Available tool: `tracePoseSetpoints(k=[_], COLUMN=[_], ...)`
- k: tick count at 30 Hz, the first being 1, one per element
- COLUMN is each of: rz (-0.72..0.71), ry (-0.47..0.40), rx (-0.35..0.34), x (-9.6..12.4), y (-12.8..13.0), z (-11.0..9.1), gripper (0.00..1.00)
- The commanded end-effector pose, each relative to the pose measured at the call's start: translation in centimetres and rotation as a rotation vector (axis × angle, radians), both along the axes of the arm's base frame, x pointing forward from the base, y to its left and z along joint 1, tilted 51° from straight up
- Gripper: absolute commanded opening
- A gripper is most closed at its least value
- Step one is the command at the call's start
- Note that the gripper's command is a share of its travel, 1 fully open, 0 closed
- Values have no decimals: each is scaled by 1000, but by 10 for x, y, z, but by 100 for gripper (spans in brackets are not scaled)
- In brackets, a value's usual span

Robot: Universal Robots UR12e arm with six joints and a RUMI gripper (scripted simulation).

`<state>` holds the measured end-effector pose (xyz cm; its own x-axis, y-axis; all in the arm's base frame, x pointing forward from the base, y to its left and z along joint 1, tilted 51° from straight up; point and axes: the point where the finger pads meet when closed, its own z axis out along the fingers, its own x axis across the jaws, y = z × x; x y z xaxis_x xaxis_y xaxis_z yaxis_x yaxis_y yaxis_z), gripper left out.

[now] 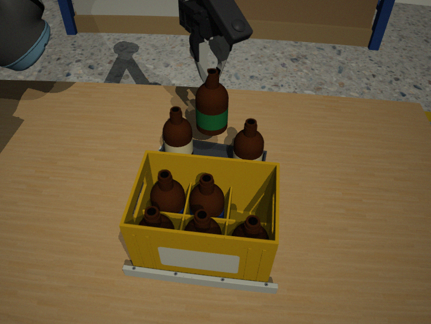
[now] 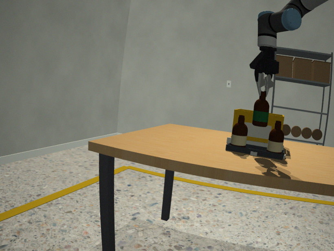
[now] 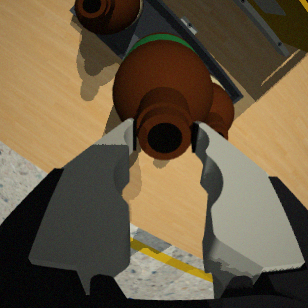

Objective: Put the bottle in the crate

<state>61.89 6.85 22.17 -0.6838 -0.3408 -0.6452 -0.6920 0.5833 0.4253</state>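
Observation:
My gripper (image 1: pixel 212 73) (image 2: pixel 262 94) (image 3: pixel 163 123) is shut on the neck of the green-banded brown bottle (image 1: pixel 212 99) (image 2: pixel 261 108) (image 3: pixel 162 75). The bottle hangs about upright above the dark tray (image 1: pixel 213 149) (image 2: pixel 249 148) (image 3: pixel 131 44), between the two cream-banded bottles that stand at the tray's ends. The yellow crate (image 1: pixel 200 234) (image 2: pixel 237 114) holds several brown bottles. Its empty slot (image 1: pixel 244 213) is at the back right in the top view, on the side nearer the tray. The slot's floor is mostly hidden.
The left cream-banded bottle (image 1: pixel 177 134) (image 2: pixel 239 132) and the right one (image 1: pixel 248 142) (image 2: pixel 275 138) flank the held bottle. The crate's high wall stands directly beyond the tray. A pale strip (image 1: pixel 200 279) runs along the crate's front foot on the wooden table (image 1: pixel 348 209) (image 2: pixel 167 146).

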Motion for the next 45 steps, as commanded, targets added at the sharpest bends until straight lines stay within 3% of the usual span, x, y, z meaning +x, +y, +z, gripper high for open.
tracePoseSetpoints(k=[1, 45], rz=[0, 0], ry=[-1, -1], rx=[-1, -1], x=[0, -4], y=[-1, -15], z=[0, 13], gripper=[0, 0])
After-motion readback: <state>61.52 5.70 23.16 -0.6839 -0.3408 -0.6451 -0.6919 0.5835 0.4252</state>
